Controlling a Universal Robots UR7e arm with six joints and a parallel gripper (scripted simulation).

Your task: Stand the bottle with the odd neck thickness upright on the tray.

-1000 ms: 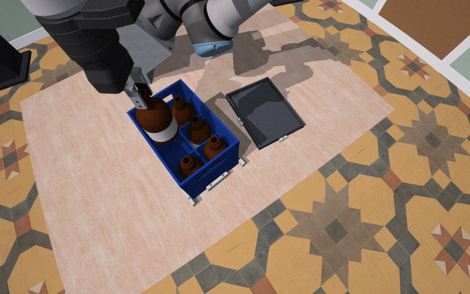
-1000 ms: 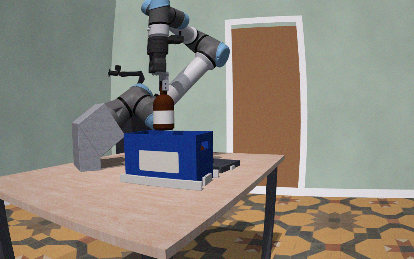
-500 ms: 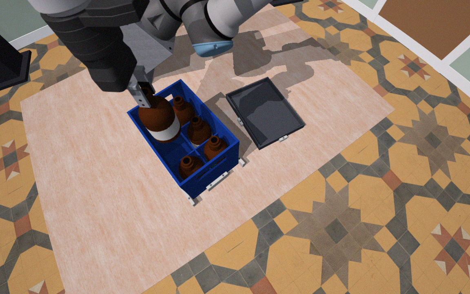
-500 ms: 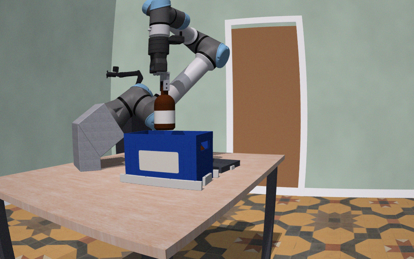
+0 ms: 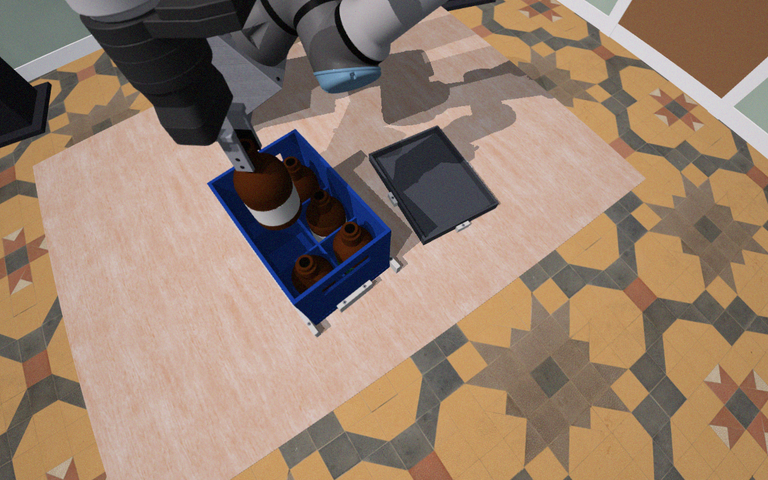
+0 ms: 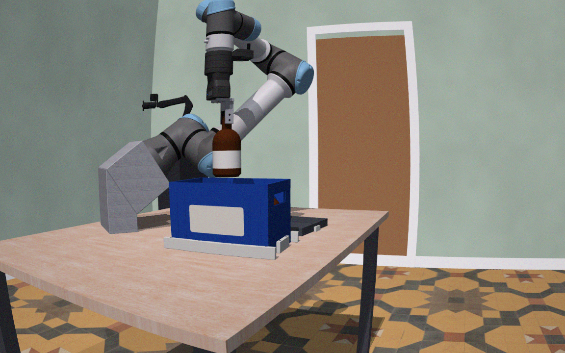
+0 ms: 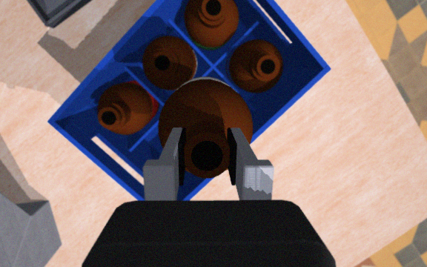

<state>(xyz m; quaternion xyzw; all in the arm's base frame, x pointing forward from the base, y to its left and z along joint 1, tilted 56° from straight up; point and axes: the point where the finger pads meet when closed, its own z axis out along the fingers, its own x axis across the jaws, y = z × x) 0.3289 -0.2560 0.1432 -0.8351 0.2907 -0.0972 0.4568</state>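
My gripper [image 5: 247,147] [image 6: 226,117] [image 7: 206,144] is shut on the neck of a brown bottle [image 5: 263,183] [image 6: 226,141] [image 7: 206,105] with a white label. The bottle hangs upright, its base just above the rim of the blue crate [image 5: 381,251] [image 6: 179,214] [image 7: 291,97]. Four brown bottles stand in crate compartments: one [image 5: 301,182] [image 7: 130,104], one [image 5: 325,216] [image 7: 174,74], one [image 5: 348,245] [image 7: 213,33] and one [image 5: 310,279] [image 7: 252,79]. The dark grey tray [image 5: 452,197] [image 6: 308,226] lies beside the crate with nothing on it. The gripped neck is partly hidden by the fingers.
Pale stops [image 5: 354,295] [image 6: 218,247] stand along the crate's foot, and small ones [image 5: 463,225] [image 6: 317,228] at the tray. The crate's walls and dividers surround the standing bottles. The grey robot base [image 6: 119,193] stands behind the crate on the wooden table [image 5: 166,310] [image 6: 144,272].
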